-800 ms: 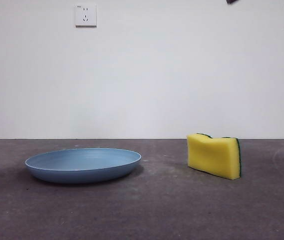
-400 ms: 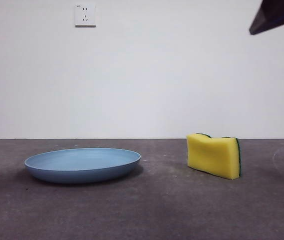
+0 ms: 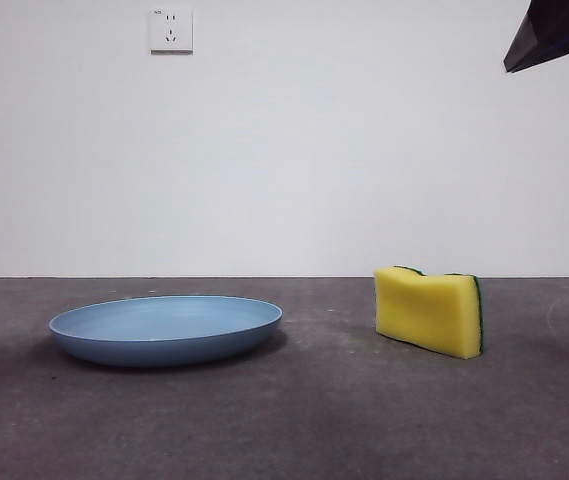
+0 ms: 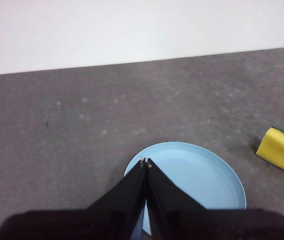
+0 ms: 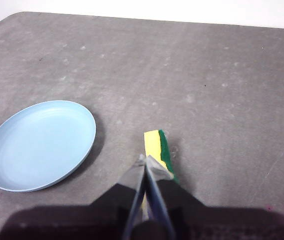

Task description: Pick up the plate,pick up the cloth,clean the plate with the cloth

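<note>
The light-blue plate (image 3: 166, 329) lies flat on the dark table at the left. To its right the cloth (image 3: 429, 311), a yellow sponge with a green scouring face, stands on its edge. My left gripper (image 4: 145, 162) hangs shut high above the plate (image 4: 194, 180), with the sponge (image 4: 280, 156) off to one side. My right gripper (image 5: 145, 159) is shut too, high over the sponge (image 5: 157, 150), with the plate (image 5: 37, 144) beside it. In the front view a dark arm tip (image 3: 556, 33) shows at the top right corner.
The grey table (image 3: 314, 420) runs back to a white wall with a socket (image 3: 171, 30) on it. Its far edge (image 5: 146, 19) shows in the right wrist view.
The dark arm tip came down into the front view's top right corner, from a small speck to a large wedge, then shifted slightly right. Plate and sponge have not moved.
</note>
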